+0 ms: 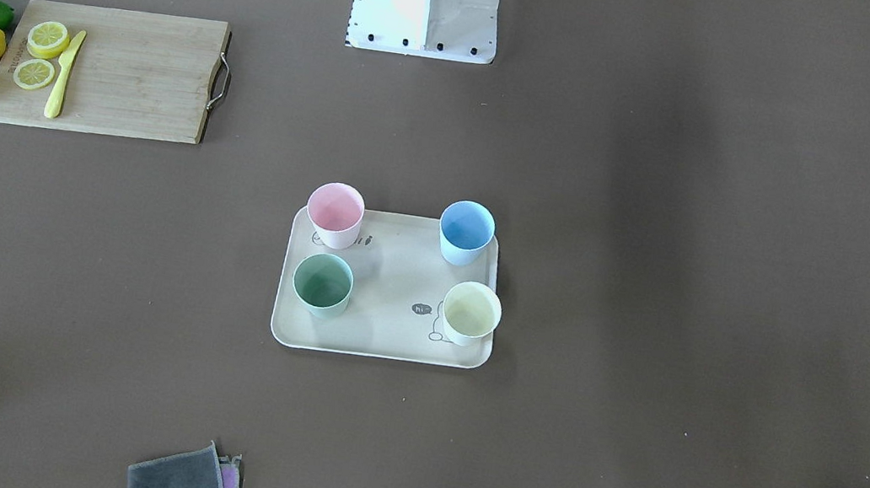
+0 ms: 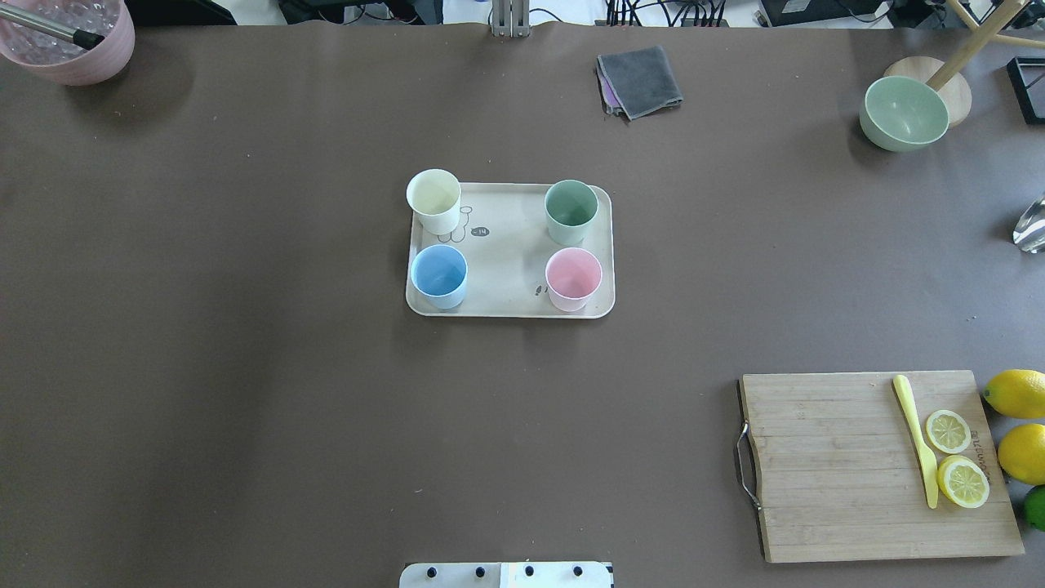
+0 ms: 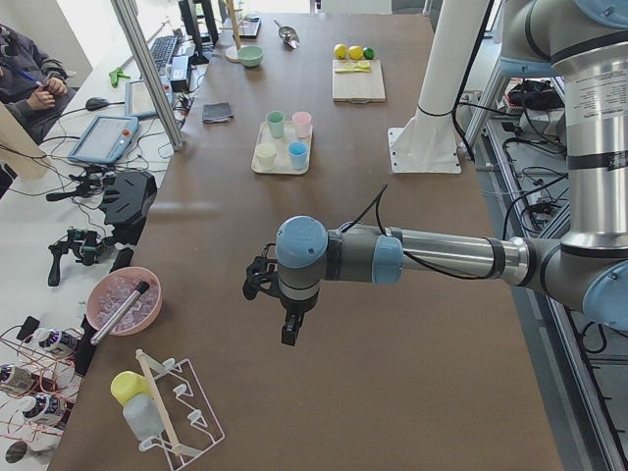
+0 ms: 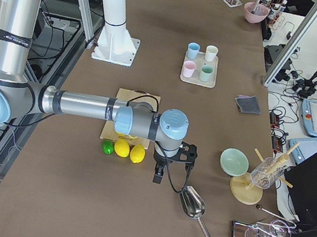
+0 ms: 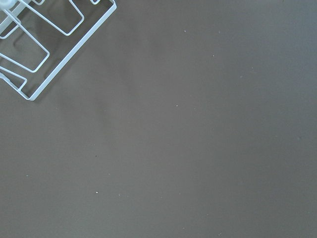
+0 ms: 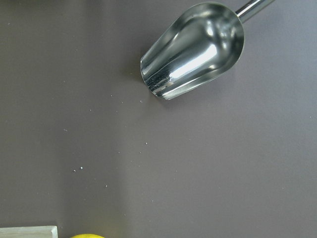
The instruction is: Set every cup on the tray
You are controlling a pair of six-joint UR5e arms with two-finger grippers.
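All four cups stand upright on the beige tray (image 2: pixel 506 269), one near each corner: pink (image 2: pixel 573 278), green (image 2: pixel 571 211), blue (image 2: pixel 438 276) and cream-yellow (image 2: pixel 434 201). In the front-facing view they show as pink (image 1: pixel 334 215), green (image 1: pixel 322 283), blue (image 1: pixel 465 232) and cream-yellow (image 1: pixel 471 313) on the tray (image 1: pixel 378 347). My left gripper (image 3: pixel 282 316) hangs over bare table far from the tray. My right gripper (image 4: pixel 159 173) hangs near the lemons. Both show only in the side views, so I cannot tell whether they are open or shut.
A wooden cutting board (image 2: pixel 849 465) holds lemon slices and a yellow knife (image 2: pixel 916 438), with lemons (image 2: pixel 1016 394) beside it. A grey cloth (image 2: pixel 641 80), green bowl (image 2: pixel 902 113) and pink bowl (image 2: pixel 69 37) sit at the far edge. A metal scoop (image 6: pixel 193 49) lies under my right wrist, and a wire rack (image 5: pixel 39 44) under my left.
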